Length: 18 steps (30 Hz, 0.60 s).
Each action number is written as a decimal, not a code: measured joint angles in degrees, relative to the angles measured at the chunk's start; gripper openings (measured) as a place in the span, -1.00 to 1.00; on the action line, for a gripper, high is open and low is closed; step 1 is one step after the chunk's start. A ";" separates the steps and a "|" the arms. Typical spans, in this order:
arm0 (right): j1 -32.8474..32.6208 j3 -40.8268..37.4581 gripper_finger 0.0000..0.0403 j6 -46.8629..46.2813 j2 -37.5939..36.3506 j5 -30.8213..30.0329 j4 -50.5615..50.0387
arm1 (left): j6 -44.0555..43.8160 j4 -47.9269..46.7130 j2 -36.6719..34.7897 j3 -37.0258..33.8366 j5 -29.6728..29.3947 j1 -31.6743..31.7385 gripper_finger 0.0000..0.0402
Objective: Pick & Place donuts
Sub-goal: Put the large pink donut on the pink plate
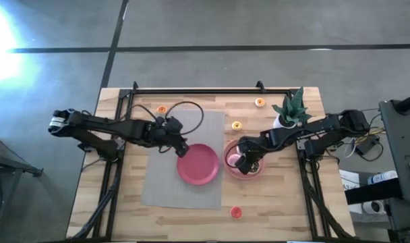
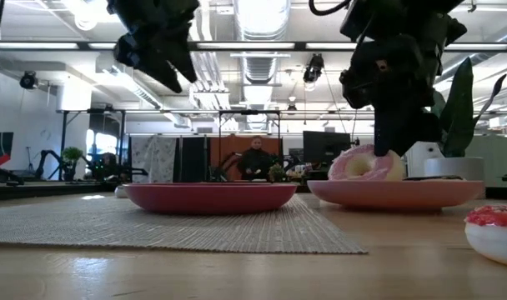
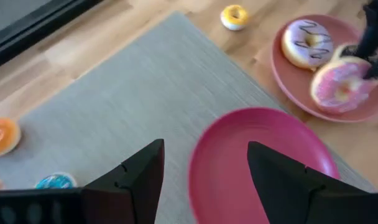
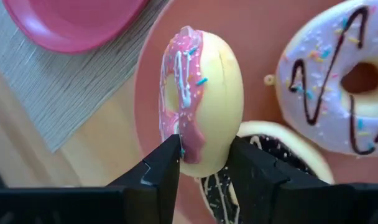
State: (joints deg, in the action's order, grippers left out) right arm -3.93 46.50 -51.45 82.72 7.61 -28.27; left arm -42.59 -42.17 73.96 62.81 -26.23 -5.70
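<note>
Pink donut (image 4: 201,106) with sprinkles, pinched on edge between the closed fingers (image 4: 158,171) of the right gripper (image 1: 241,160), standing upright over the right pink plate (image 1: 253,171). Same donut (image 2: 366,163) seen from table height resting low on that plate (image 2: 395,193), under the dark gripper (image 2: 391,137). Beside it on the plate, a lilac-frosted donut (image 4: 338,93) with dark zigzag lines, lying flat, and a chocolate donut (image 4: 270,168) partly hidden beneath the held one. From the left wrist, the same pair on the plate (image 3: 288,74): striped donut (image 3: 307,43) flat, pink donut (image 3: 341,87) next to it.

Left pink plate (image 1: 198,164) empty of donuts, sitting on the grey mat (image 1: 181,182), just beside the right plate. Left gripper (image 1: 181,148) hovering above that plate's edge, fingers (image 3: 139,180) half open, holding nothing.

Scattered on the tabletop (image 1: 279,209): tiny yellow donut (image 1: 236,125) near the mat's far corner, tiny orange donut (image 1: 259,102) by the far edge, another orange one (image 1: 161,109) left of it, tiny red donut (image 1: 236,212) near the front edge. Small blue donut (image 3: 55,182) on the mat, seen only from the left wrist. Potted plant (image 1: 290,111) standing beside the right arm.
</note>
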 joint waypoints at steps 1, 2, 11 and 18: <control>0.07 0.00 -0.40 0.09 0.00 0.16 -0.04 | -0.44 0.30 -1.16 -0.84 0.06 0.23 0.02; 0.09 0.00 -0.40 0.56 0.00 -0.19 -0.11 | -0.94 0.34 -2.51 -1.91 0.24 0.44 0.02; 0.02 1.99 -0.40 1.21 -0.07 -2.34 -4.32 | -11.61 0.00 -14.76 -13.77 0.83 4.06 0.02; -0.02 2.99 -0.40 6.51 -0.11 -1.53 -4.54 | -17.44 0.78 -19.81 -20.93 4.83 6.38 0.02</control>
State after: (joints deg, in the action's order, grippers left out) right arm -3.95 49.50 -44.94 82.61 6.08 -32.82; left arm -60.03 -41.39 54.14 41.88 -21.40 0.69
